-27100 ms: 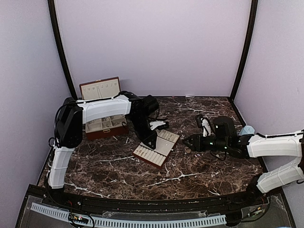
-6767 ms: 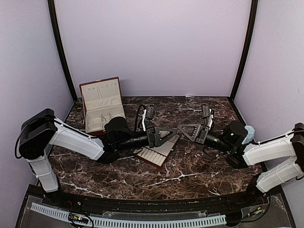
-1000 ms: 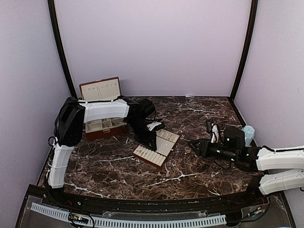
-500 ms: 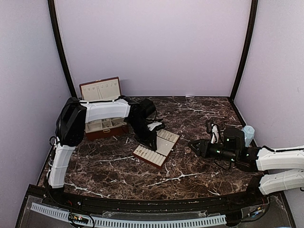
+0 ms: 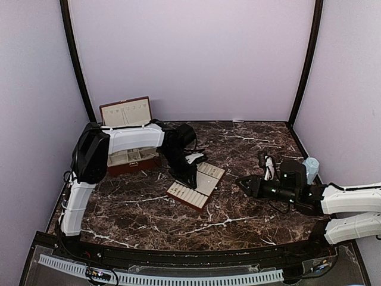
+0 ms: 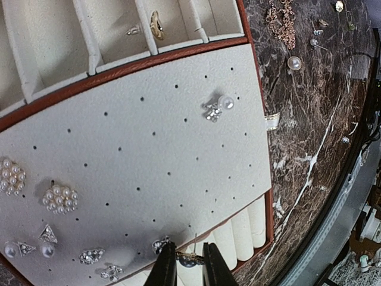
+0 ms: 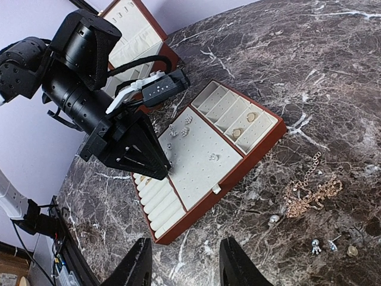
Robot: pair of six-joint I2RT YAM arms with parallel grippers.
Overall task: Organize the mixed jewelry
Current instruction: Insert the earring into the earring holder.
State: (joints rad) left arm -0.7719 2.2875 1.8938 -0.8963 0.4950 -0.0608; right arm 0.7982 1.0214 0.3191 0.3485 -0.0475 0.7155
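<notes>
My left gripper [image 6: 186,267] is shut on a small dark stud earring [image 6: 189,258]. Its thin post points up at the near edge of the cream perforated pad [image 6: 149,149]. From above, this gripper [image 5: 190,176] hovers over the slotted tray [image 5: 209,186]. Several pearl and crystal studs [image 6: 59,198] sit in the pad, with one pair [image 6: 218,107] further along. A gold ring [image 6: 156,24] lies in a compartment. Loose mixed jewelry lies on the marble: a gold chain [image 7: 309,193], a pearl [image 7: 274,219] and small studs [image 7: 315,245]. My right gripper [image 7: 186,265] is open and holds nothing, off the tray's right side.
The reddish-brown box [image 5: 128,146] stands open at the back left, behind the left arm. The tray's roll slots [image 7: 158,202] lie at its near end. A pale blue cylinder [image 5: 309,165] stands by the right arm. Purple walls enclose the marble table [image 5: 238,137].
The left arm has shifted very slightly over the tray. Both grippers keep the same state.
</notes>
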